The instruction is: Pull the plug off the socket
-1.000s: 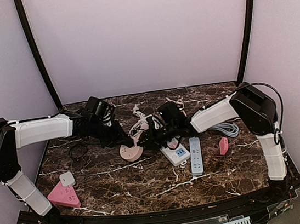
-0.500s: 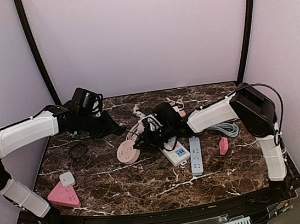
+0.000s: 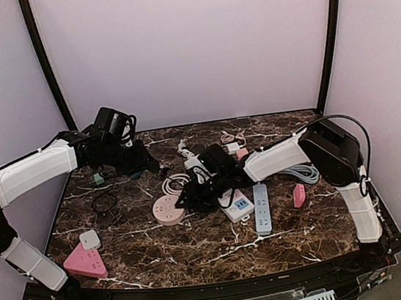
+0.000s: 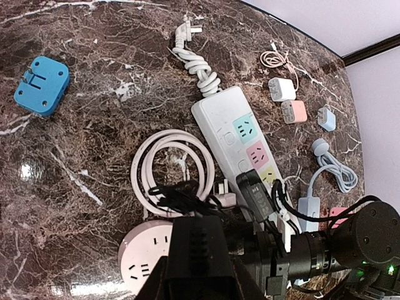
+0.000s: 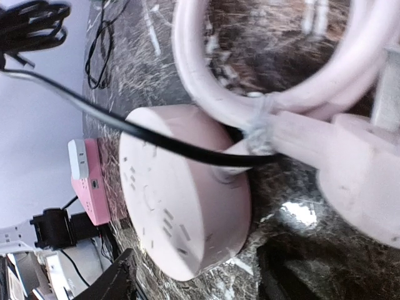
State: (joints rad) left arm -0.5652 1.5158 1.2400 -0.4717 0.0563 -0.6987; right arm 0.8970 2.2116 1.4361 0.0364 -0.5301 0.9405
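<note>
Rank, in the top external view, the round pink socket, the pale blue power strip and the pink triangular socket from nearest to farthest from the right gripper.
1. The round pink socket, just left of the right gripper.
2. The pale blue power strip, to the gripper's right.
3. The pink triangular socket, far left, at the near edge.

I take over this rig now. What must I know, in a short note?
Left gripper: shut on the black plug, held apart from the round pink socket.
Right gripper: open beside the socket, not gripping it.
Done: the plug looks out; the socket's holes show empty.
To do: probably put the plug down and withdraw both arms.
</note>
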